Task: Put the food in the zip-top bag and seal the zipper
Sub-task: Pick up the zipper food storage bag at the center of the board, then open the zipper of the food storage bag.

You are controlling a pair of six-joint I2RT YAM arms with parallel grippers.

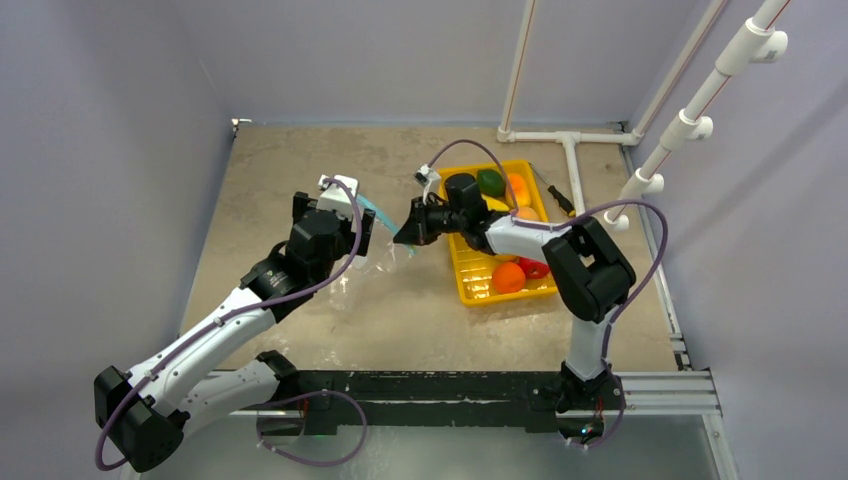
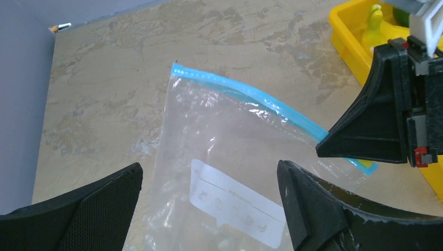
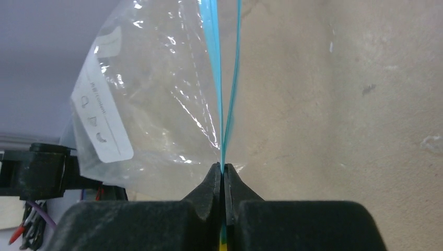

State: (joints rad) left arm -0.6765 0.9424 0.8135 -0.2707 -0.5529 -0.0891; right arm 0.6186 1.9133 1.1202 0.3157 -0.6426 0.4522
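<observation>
Right gripper [image 3: 223, 170]: jaws shut tight, pinching one end of the zipper [image 3: 215, 78] on the zip-top bag [image 3: 151, 99]. Left gripper [image 2: 210, 170]: jaws spread wide, gripping nothing, hanging over the bag's clear body (white label patch showing). Bag sits mid-worktop [image 1: 290, 170] between the arms, just left of the yellow tray [image 1: 455, 268]. The food [image 1: 508, 277] is in the tray.
</observation>
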